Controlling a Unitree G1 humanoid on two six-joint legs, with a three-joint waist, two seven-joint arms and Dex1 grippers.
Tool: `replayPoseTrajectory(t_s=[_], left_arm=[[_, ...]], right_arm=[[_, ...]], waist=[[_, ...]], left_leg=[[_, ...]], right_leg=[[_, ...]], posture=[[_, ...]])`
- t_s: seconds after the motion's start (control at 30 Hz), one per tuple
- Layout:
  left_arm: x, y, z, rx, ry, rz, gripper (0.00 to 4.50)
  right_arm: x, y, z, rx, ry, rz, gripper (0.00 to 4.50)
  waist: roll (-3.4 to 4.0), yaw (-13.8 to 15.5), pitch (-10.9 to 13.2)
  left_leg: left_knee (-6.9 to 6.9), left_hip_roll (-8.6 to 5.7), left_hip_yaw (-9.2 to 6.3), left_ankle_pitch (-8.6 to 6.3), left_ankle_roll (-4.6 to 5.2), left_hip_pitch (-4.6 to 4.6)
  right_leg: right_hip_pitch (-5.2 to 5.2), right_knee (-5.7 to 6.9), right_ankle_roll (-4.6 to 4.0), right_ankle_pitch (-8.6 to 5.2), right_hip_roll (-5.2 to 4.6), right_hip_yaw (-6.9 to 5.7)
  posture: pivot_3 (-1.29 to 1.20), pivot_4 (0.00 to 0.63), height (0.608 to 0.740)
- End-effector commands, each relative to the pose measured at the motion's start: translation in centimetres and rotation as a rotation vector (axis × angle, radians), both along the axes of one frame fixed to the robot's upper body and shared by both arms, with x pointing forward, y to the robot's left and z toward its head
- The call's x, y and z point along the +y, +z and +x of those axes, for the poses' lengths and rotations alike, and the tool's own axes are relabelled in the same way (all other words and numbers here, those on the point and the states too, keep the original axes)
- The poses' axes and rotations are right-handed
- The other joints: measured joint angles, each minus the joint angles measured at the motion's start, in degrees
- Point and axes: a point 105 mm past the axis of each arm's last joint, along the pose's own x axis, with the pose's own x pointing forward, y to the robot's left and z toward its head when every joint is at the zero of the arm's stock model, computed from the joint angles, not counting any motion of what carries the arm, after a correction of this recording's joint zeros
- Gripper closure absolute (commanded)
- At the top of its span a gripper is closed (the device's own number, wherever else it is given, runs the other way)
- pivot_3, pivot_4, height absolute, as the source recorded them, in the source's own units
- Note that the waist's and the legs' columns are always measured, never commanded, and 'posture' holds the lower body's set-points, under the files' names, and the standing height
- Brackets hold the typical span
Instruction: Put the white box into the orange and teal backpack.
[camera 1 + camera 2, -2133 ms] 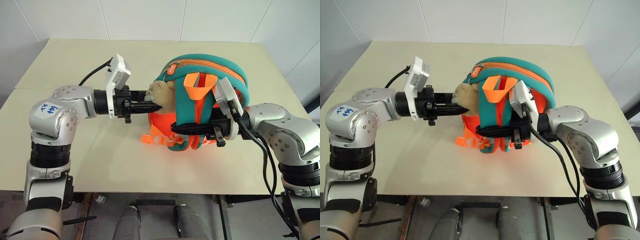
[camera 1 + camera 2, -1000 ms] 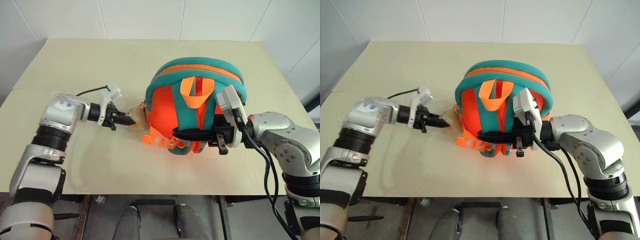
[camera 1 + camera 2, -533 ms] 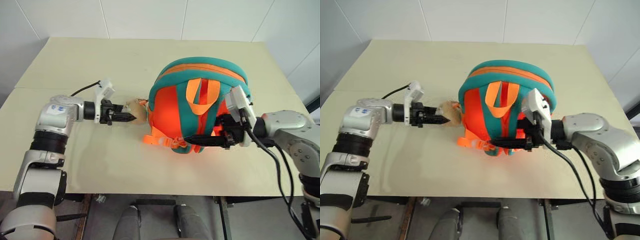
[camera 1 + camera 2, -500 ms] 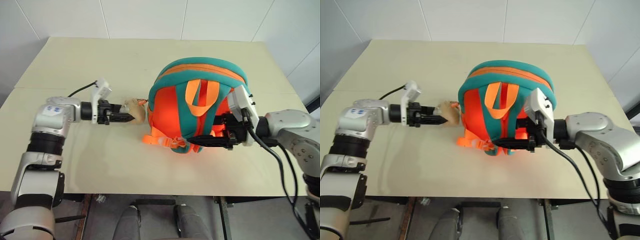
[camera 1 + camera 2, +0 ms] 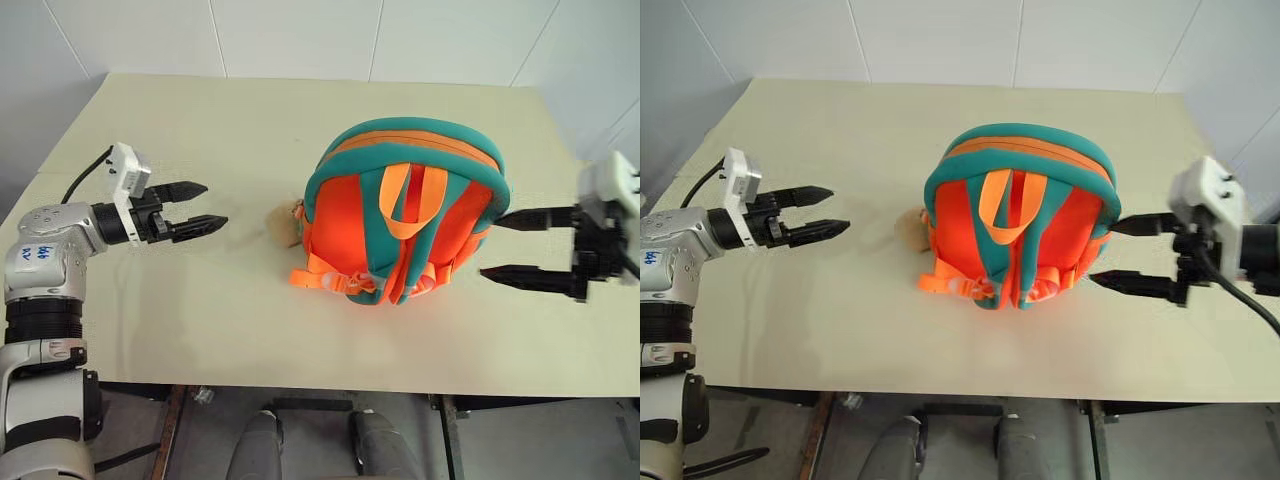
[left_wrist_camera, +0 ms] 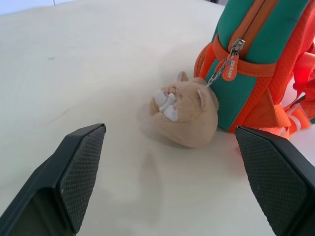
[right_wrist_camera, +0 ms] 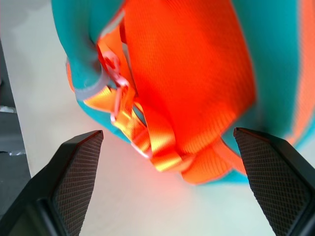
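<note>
On the cream table (image 5: 250, 120), centre: I see the orange and teal backpack (image 5: 405, 215) standing upright, strap side facing me, zipped along its far rim. Left of it, apart: left gripper (image 5: 197, 208), fingers spread wide, empty. Right, just beside its edge: right gripper (image 5: 512, 246), likewise wide, empty. Touching the backpack's left side: tan plush head (image 6: 184, 113) on its zipper pull (image 6: 229, 64).

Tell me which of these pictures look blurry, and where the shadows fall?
Right wrist view: the backpack is smeared and soft. Left wrist view: the plush is sharp, with a faint shadow on the table beside it. Both eye views: even light, with soft shadows under the left claw and the backpack.
</note>
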Motion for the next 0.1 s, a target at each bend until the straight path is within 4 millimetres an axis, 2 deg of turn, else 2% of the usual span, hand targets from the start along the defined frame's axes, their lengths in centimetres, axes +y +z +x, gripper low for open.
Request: replayPoseTrajectory(t_s=[0.03, 0.1], left_arm=[[1.67, 2.28, -0.70, -0.133, 0.012, -0.016, 0.00], [1.55, 2.60, -0.93, -0.167, -0.011, -0.030, 0.00]], right_arm=[[-2.86, 2.11, -0.85, -0.104, -0.098, -0.032, 0.01], [-3.49, 1.77, -0.46, -0.140, -0.126, 0.034, 0.01]], waist=[[-0.01, 0.0, 0.0], [-0.01, 0.0, 0.0]], left_leg=[[0.00, 0.00, 0.00, 0.00, 0.00, 0.01], [0.04, 0.00, 0.00, 0.00, 0.00, 0.03]], right_leg=[[0.00, 0.00, 0.00, 0.00, 0.00, 0.00], [0.04, 0.01, 0.01, 0.01, 0.00, 0.00]], posture=[[0.00, 0.150, 0.740], [0.00, 0.150, 0.740]])
